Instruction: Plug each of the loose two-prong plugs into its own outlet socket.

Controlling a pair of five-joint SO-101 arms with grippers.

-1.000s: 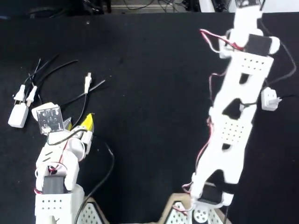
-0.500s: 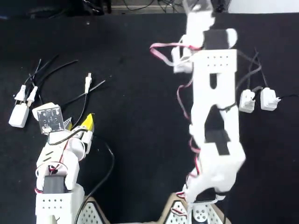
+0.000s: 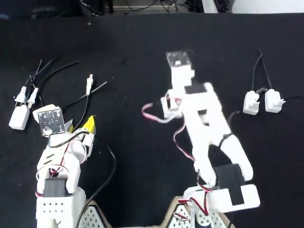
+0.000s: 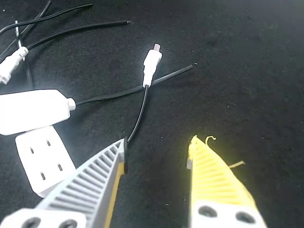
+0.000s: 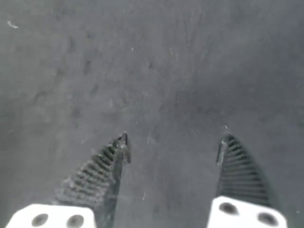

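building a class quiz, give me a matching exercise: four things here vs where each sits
1. small white two-prong plug on black cord
2. white plastic outlet block with slots
3. pair of white blocks with black cords
4. right tool

A. right side of the table
B. open over bare black cloth
C. beside left tool's grey finger
D. loose, ahead of the left tool

Pairs: 1-D, 2-C, 3-A, 4-B

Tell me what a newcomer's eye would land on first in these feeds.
The big white right arm stretched over the middle of the black table, its jaws open above a bare patch. On the left, black cords tangle with loose white plugs, one plug lying just ahead of the left arm's open jaws. Two corded white blocks sit side by side at the right.
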